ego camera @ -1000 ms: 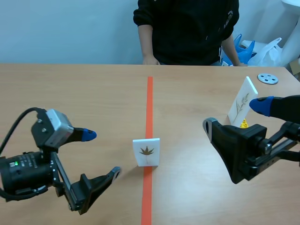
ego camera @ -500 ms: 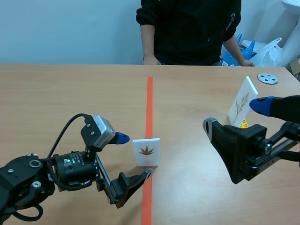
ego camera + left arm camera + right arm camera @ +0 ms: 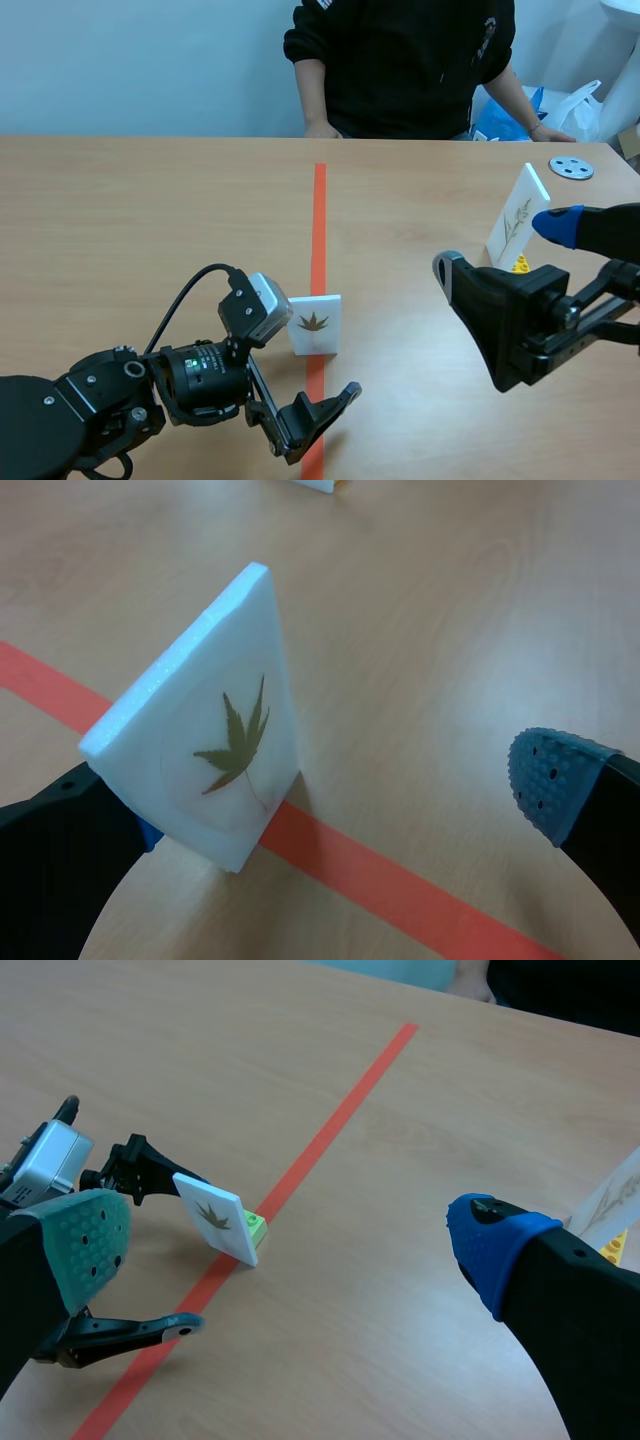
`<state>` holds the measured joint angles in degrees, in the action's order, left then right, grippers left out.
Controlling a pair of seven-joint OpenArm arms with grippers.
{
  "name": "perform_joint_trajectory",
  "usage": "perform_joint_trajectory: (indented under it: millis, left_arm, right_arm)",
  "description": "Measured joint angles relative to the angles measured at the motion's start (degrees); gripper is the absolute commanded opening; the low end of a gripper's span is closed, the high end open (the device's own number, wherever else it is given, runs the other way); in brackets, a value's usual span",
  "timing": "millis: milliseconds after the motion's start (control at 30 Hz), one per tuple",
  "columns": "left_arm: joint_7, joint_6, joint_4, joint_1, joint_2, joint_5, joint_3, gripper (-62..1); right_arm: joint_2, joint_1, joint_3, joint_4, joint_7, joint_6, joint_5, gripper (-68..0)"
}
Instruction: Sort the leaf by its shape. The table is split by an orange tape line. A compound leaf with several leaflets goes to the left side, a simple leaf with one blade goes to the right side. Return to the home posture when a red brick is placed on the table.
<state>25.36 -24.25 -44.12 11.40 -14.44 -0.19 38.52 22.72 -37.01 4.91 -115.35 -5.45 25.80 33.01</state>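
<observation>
A white foam card (image 3: pixel 313 323) bearing a small brown palmate leaf stands upright on the orange tape line (image 3: pixel 319 215). In the right wrist view the card (image 3: pixel 212 1217) rests on a green brick (image 3: pixel 256 1225). My left gripper (image 3: pixel 315 355) is open around the card. From the left wrist view, the card (image 3: pixel 215 750) is close against one finger, and the other pad (image 3: pixel 550 780) stays far off it. My left gripper (image 3: pixel 345 806) holds nothing. My right gripper (image 3: pixel 500 247) hangs open over the right half, and in its own view (image 3: pixel 288 1245) it is well away from the card.
A second white card (image 3: pixel 520 218) with a thin sprig stands tilted on a yellow brick (image 3: pixel 519 264) at the right, just behind my right gripper. A grey disc (image 3: pixel 571 167) lies at the back right. A person in black (image 3: pixel 400 60) sits across the table.
My left arm has swung right and toward the tape line, bringing its open fingers to either side of the leaf card. The right arm and both cards have not moved.
</observation>
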Motion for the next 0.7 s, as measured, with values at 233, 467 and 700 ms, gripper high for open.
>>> perform_joint_trajectory:
  millis: [233,467,700]
  left_arm:
    - [0.0,2.21,0.0,0.02,-0.02,0.0,-0.02,-14.1]
    - [-0.02,5.42,0.0,0.02,-0.02,-0.31,-0.02,-29.7]
    - [-0.02,6.43,0.0,0.02,-0.02,-0.31,-0.02,-49.5]
  right_arm:
    - [0.0,0.0,0.0,0.0,0.0,0.0,0.0,0.4]
    - [0.0,0.0,0.0,0.0,0.0,0.0,0.0,0.4]
    - [0.0,0.0,0.0,0.0,0.0,0.0,0.0,0.4]
